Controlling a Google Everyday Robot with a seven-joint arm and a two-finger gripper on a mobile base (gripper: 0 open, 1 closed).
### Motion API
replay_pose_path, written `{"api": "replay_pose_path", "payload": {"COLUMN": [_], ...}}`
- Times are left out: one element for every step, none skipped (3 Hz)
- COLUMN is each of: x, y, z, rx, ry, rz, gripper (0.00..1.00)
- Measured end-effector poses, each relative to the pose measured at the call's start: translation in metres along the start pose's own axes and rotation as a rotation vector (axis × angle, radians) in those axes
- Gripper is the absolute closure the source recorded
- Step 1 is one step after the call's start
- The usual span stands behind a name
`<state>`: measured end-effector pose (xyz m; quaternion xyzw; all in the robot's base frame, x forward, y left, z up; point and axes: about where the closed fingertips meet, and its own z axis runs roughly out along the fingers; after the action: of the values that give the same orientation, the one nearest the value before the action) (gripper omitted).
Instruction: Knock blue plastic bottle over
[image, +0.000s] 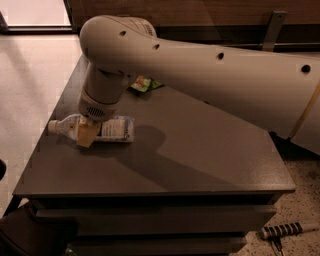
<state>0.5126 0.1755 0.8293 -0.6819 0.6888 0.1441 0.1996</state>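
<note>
The blue plastic bottle (117, 129), clear and white-capped, is laid flat at the table's (200, 150) edge. The gripper (87, 134) is seen there too, over the bottle; its hold cannot be told.

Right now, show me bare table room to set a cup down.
Bare: the table right of the blue plastic bottle and the front strip below it. Crowded: the left edge, where the gripper meets the lying bottle, and the back by the green packet.
</note>
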Motion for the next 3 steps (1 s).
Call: {"api": "replay_pose_path", "payload": {"x": [-0.0005, -0.0014, -0.0019], "y": [0.0009, 0.0022, 0.003], "z": [-0.0003, -0.0006, -0.0009], "rx": [0.0, 0.0, 0.001], "ry": [0.0, 0.001, 0.002], "rz": [-0.002, -0.005, -0.007], "gripper": [0.85, 0.54, 0.31]}}
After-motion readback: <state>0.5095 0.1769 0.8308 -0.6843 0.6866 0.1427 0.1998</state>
